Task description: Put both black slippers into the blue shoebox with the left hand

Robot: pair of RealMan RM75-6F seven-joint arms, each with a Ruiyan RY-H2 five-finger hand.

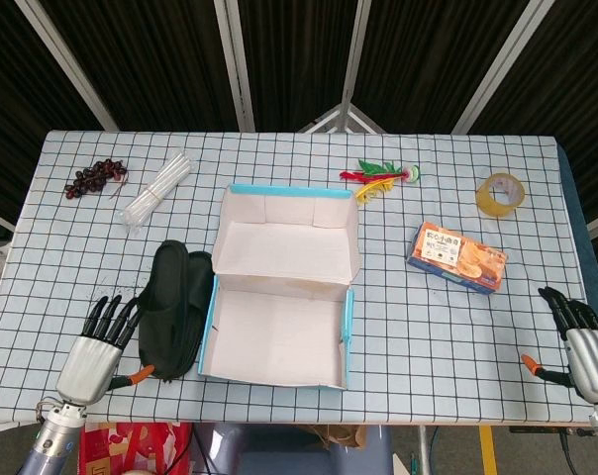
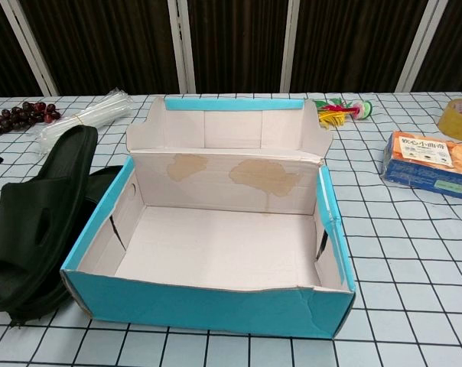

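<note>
The left hand [image 1: 94, 351] hovers near the front left corner of the worktop [image 1: 448, 327], holding nothing, fingers spread and pointing toward the far edge, with its fingertips just beside the two black slippers [image 1: 170, 307]; whether they touch the rubber cannot be told from here. The slippers lie stacked one on the other, soles nearly together, pressed against the left wall of the blue shoebox [image 1: 279, 351], which stands open near the front edge with its lid flap folded back and its bottom bare. The right hand [image 1: 581, 341] hovers at the front right corner, empty as well, fingers apart and well away from everything. The chief risk, as I judge it, is the stack itself: a grip meant for one slipper may drag both, or peel the top one off so that it slides to the worktop's edge. The slippers also lean on the box wall, so a sideways pull could push the light cardboard along or crumple the already creased front corner. Soft rubber may fold in the fingers and catch on the rim. Counted: two slippers, one shoebox, one bunch of grapes [image 1: 94, 177], one bundle of clear straws [image 1: 155, 190], one cluster of red, yellow and green toy pieces [image 1: 379, 177], one roll of tape [image 1: 500, 194], one orange biscuit packet [image 1: 456, 257].
</note>
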